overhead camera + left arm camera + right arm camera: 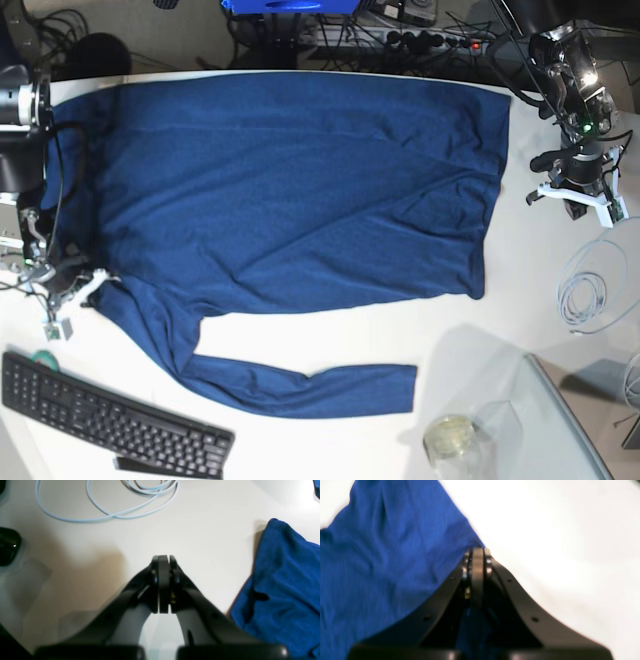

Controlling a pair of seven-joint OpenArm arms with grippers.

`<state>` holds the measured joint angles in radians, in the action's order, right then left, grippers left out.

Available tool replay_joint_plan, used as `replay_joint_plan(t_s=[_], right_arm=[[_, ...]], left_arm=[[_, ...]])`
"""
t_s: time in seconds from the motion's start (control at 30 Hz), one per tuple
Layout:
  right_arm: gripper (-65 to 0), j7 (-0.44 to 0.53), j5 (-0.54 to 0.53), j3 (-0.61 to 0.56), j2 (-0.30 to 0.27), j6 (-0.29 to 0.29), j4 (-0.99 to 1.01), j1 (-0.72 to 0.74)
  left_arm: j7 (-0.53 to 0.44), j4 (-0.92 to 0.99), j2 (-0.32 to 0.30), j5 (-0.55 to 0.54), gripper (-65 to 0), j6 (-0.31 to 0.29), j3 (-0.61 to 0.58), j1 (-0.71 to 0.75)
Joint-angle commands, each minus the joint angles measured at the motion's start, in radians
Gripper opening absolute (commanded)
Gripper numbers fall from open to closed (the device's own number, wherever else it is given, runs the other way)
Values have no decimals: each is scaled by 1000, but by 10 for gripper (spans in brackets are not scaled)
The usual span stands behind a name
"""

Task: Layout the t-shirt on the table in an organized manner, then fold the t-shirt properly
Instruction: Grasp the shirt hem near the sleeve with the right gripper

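Big white counter (500, 330). Navy t-shirt (290, 180) spread flat across it, one sleeve near keyboard (110, 415). Soft, floppy, light; grab edges or corners. Right tool (478, 555) pinches shirt edge. Left tool (163, 562) closed, empty, beside shirt.

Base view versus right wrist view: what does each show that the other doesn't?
Only the base view shows the whole dark navy long-sleeved knit t-shirt spread flat with one sleeve lying along its lower edge, plus the black keyboard, the coiled white cable, the clear glass jar and the left gripper.

Only the right wrist view shows the right gripper up close, its fingers shut on a fold of the fabric.

Both show blue cloth on the wide smooth white table.
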<state>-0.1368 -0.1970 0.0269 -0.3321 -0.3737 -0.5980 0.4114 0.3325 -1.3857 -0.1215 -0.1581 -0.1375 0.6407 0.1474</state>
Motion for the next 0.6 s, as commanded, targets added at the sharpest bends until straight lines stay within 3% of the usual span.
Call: replay_joint_plan(t_s=[0.0, 0.13, 0.33, 0.57], right_arm=[[-650, 6, -9, 6, -19, 0, -58, 16], [-650, -53, -9, 8, -19, 0, -256, -70], [-650, -231, -9, 12, -19, 0, -432, -133], [-650, -398, -12, 94, -9, -1, -626, -251]], left_arm=[[-23, -17, -14, -5, -650, 0, 1, -9], [-23, -17, -14, -5, -650, 0, -2, -12], [-23, -17, -14, -5, -650, 0, -2, -12], [-23, -16, -16, -2, -650, 0, 0, -15]])
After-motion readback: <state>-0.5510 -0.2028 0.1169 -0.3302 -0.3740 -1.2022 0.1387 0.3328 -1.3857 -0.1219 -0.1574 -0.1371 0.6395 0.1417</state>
